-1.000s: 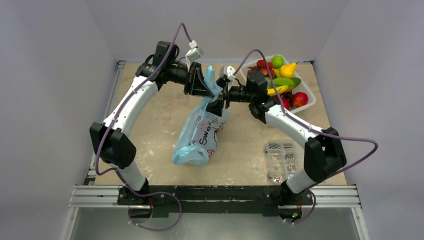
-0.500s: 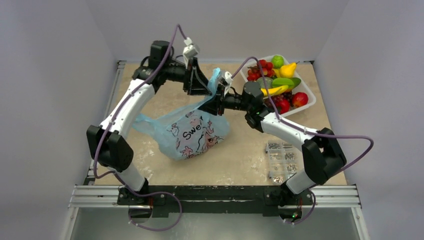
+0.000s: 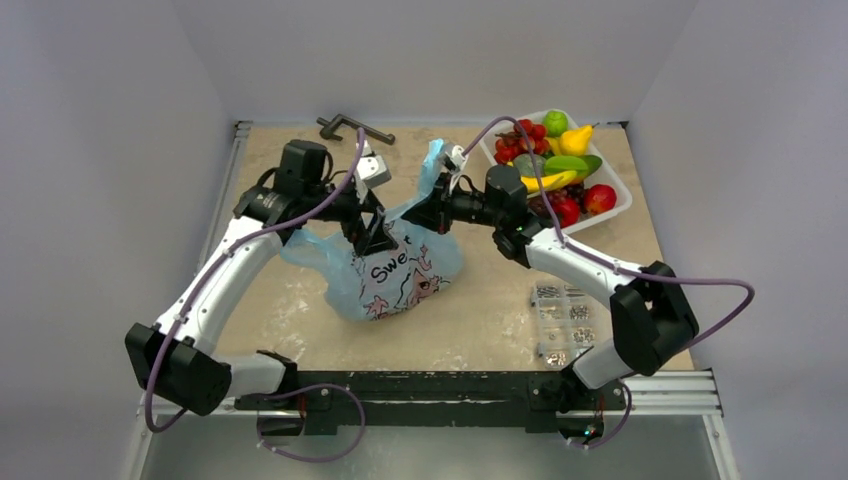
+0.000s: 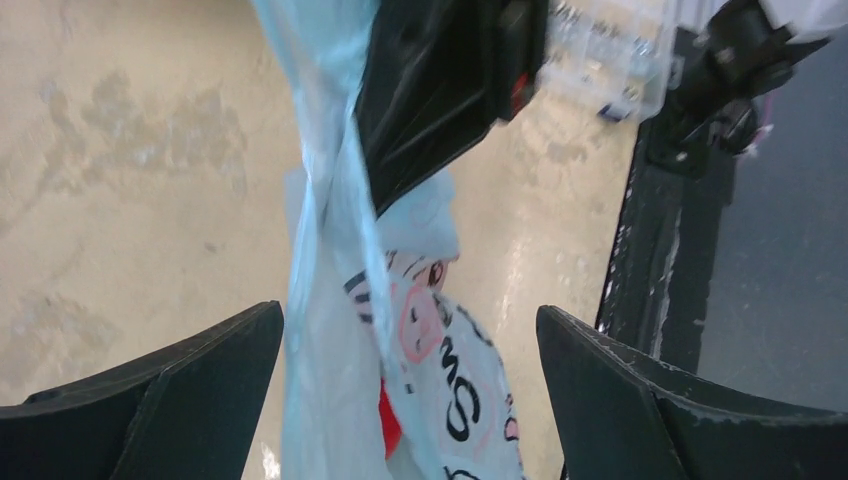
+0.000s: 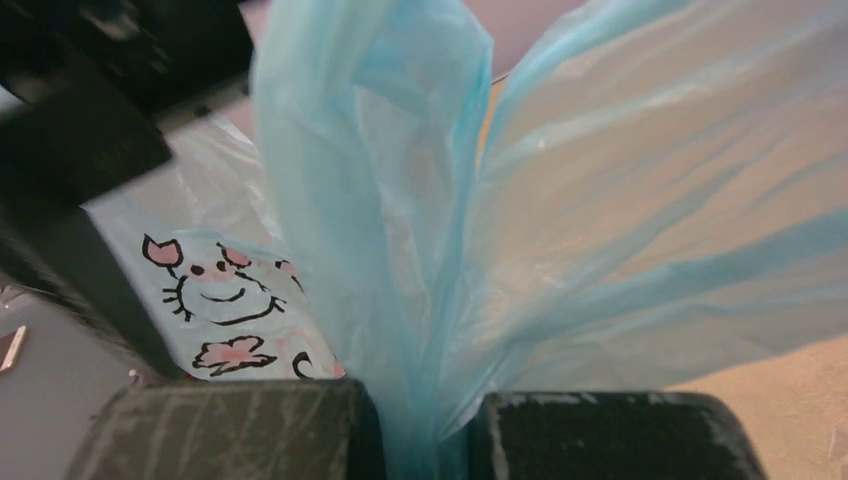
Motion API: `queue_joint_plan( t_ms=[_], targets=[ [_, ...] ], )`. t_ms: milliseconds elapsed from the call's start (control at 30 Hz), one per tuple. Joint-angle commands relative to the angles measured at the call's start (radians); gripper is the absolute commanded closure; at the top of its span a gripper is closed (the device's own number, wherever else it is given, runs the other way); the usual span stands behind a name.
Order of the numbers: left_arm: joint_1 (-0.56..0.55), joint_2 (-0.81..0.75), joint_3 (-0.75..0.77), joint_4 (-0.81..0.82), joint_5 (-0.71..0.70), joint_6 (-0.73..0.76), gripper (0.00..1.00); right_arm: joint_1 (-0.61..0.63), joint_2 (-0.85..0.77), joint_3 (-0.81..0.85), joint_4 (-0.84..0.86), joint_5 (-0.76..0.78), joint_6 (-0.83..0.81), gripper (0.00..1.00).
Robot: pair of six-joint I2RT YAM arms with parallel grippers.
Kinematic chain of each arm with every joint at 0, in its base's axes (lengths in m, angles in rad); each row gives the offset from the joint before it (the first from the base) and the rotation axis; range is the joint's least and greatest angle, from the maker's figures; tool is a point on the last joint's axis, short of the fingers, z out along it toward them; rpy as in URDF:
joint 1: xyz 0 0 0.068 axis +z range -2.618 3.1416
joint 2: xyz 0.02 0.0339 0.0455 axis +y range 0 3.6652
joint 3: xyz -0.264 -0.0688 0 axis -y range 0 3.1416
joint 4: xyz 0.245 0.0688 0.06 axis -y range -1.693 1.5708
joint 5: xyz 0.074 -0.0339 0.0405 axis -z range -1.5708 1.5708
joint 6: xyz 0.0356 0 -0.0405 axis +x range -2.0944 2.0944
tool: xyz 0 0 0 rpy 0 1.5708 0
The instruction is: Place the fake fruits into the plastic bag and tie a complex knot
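Note:
The light-blue plastic bag [image 3: 395, 268] sits on the table with its printed white patch facing up. My right gripper [image 3: 432, 207] is shut on the bag's gathered handle [image 5: 425, 430], pinched between its two fingers. My left gripper [image 3: 372, 236] is open just left of that grip. In the left wrist view the bag [image 4: 440, 380] hangs between the wide-apart fingers [image 4: 190, 390] without being clamped. A red piece [image 4: 390, 425] shows through the film. More fake fruits [image 3: 560, 165] lie in the white tray [image 3: 620, 205] at the back right.
A clear box of metal screws [image 3: 563, 322] stands near the right arm's base. A dark metal clamp [image 3: 350, 127] lies at the back edge. Grey walls close in the table on three sides.
My left gripper opened, let go of the bag and dropped back toward the near left. My right gripper shut on the handle. The bag swung round and settled wider on the table.

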Motion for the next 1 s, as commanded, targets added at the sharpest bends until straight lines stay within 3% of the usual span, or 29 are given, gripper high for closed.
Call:
queue_joint_plan(
  t_ms=[0, 33, 67, 133, 167, 200, 300, 567, 700, 833, 867, 967],
  targets=[
    [-0.004, 0.032, -0.100, 0.038, -0.176, 0.057, 0.00, -0.006, -0.053, -0.002, -0.004, 0.025, 0.014, 1.00],
    [-0.006, 0.032, -0.111, 0.037, -0.183, 0.066, 0.04, -0.008, -0.062, -0.008, -0.013, 0.025, 0.010, 1.00],
    [-0.006, 0.027, -0.118, 0.035, -0.179, 0.076, 0.17, -0.011, -0.068, -0.010, -0.027, 0.026, 0.006, 1.00],
    [-0.006, 0.006, -0.135, 0.037, -0.165, 0.110, 0.62, -0.019, -0.083, -0.010, -0.067, 0.038, 0.012, 1.00],
    [-0.006, -0.015, -0.157, 0.085, -0.168, 0.113, 0.94, -0.027, -0.089, -0.009, -0.083, 0.048, 0.028, 1.00],
    [-0.006, -0.041, -0.186, 0.142, -0.181, 0.111, 1.00, -0.035, -0.092, -0.007, -0.099, 0.058, 0.052, 1.00],
    [-0.040, -0.081, -0.269, 0.307, -0.200, 0.165, 1.00, -0.058, -0.069, 0.012, -0.153, 0.108, 0.142, 1.00],
    [-0.175, 0.024, -0.427, 0.502, -0.398, 0.441, 1.00, -0.153, 0.183, 0.107, -0.179, 0.077, 0.394, 1.00],
    [-0.194, 0.047, -0.493, 0.497, -0.441, 0.580, 1.00, -0.172, 0.280, 0.150, -0.223, 0.077, 0.485, 1.00],
    [-0.195, 0.076, -0.463, 0.438, -0.439, 0.547, 1.00, -0.181, 0.285, 0.136, -0.210, 0.027, 0.472, 1.00],
    [-0.192, 0.088, -0.444, 0.418, -0.428, 0.514, 1.00, -0.182, 0.279, 0.128, -0.174, -0.027, 0.461, 0.92],
    [-0.186, 0.108, -0.415, 0.417, -0.391, 0.430, 1.00, -0.183, 0.223, 0.087, -0.127, -0.091, 0.417, 0.53]
  ],
)
